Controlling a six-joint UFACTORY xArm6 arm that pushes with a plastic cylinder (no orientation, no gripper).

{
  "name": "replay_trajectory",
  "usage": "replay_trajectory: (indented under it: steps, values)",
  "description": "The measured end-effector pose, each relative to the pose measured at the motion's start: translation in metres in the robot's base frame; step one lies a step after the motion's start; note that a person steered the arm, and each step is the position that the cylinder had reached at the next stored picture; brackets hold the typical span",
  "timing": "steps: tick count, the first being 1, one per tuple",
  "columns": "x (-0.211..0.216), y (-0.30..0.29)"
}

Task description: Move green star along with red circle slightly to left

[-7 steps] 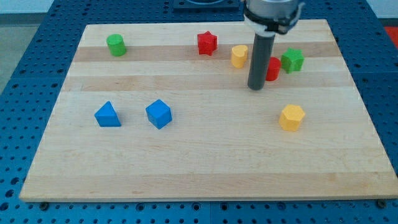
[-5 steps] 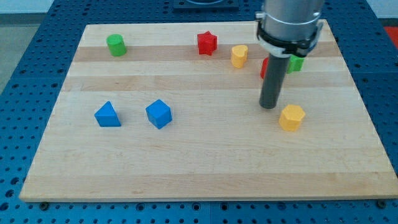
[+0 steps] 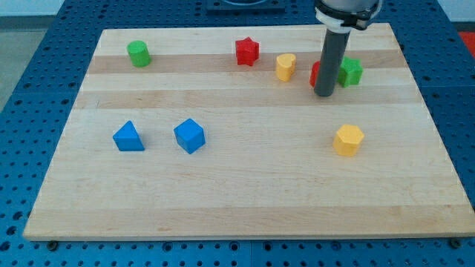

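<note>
Scanning the wooden worktop point(image 3: 245, 200) from the view's left: a green cylinder point(image 3: 138, 53) sits far off to the left of my tip near the top edge, and lower down, also well to the left, a blue triangular block point(image 3: 128, 137) and a blue cube point(image 3: 189, 136) sit close together. Moving along, a red star point(image 3: 247, 51) and a yellow heart point(image 3: 286, 67) lie up to the left of my tip, the yellow one fairly near.

Now the action. My tip point(image 3: 323, 94) is planted right in front of the red circle point(image 3: 315, 75), and the dark rod hides most of that block, so only a sliver of red shows on the rod's left side. The green star point(image 3: 349, 71) peeks out just to the right of the rod, close beside the red circle; whether the two touch, I cannot tell. Below and a little right of my tip, well apart, sits a yellow hexagonal block point(image 3: 348, 139).

As I judge it, the push to the left is not done. The pair still sits at the right end of the top row, and my tip is not yet on the star's right side, where a leftward shove would have to start.

The rod hangs straight down from the arm's grey wrist point(image 3: 347, 11) at the top of the view. There are no fingers here, so nothing is gripped; the rod only pushes.
</note>
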State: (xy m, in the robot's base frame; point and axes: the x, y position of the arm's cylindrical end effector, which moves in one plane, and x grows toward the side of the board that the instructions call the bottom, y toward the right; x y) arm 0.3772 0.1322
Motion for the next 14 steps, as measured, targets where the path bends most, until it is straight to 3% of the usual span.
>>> replay_trajectory:
  steps: [9, 14]
  values:
    - [0.002, 0.02]
    - [0.032, 0.029]
